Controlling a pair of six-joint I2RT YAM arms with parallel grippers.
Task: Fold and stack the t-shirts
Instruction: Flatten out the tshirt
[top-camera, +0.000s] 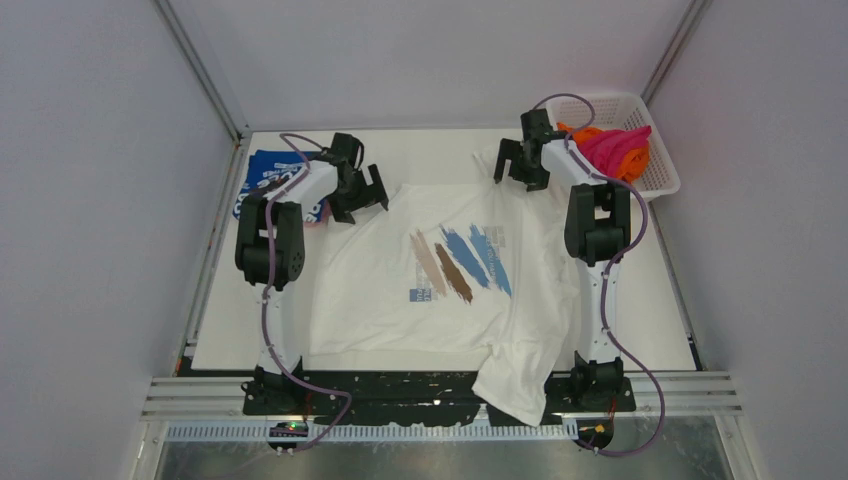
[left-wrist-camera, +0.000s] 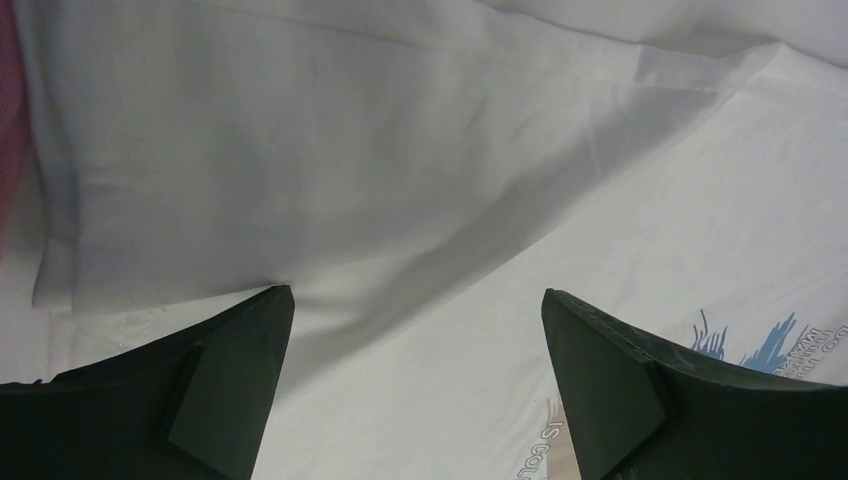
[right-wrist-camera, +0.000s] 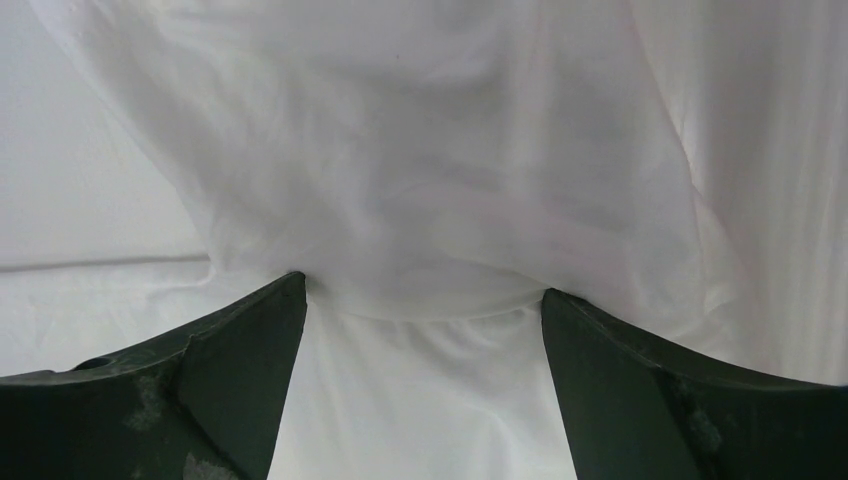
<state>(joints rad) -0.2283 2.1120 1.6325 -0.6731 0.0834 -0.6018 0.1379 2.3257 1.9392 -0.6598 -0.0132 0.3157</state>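
Note:
A white t-shirt (top-camera: 440, 290) with brown and blue brush-stroke print lies spread face up across the table, its near right corner hanging over the near edge. My left gripper (top-camera: 362, 195) is open over its far left hem corner; the left wrist view shows white cloth (left-wrist-camera: 420, 200) between the spread fingers (left-wrist-camera: 225, 390). My right gripper (top-camera: 520, 165) is open over the far right shoulder, white cloth (right-wrist-camera: 420, 200) bunched between its fingers (right-wrist-camera: 235, 380). A folded blue t-shirt (top-camera: 268, 180) with white lettering lies at the far left, a pink edge (left-wrist-camera: 8, 120) beside it.
A white mesh basket (top-camera: 640, 150) at the far right corner holds magenta (top-camera: 615, 145) and orange (top-camera: 583, 132) shirts. Grey walls enclose the table on three sides. The arm bases stand at the near edge.

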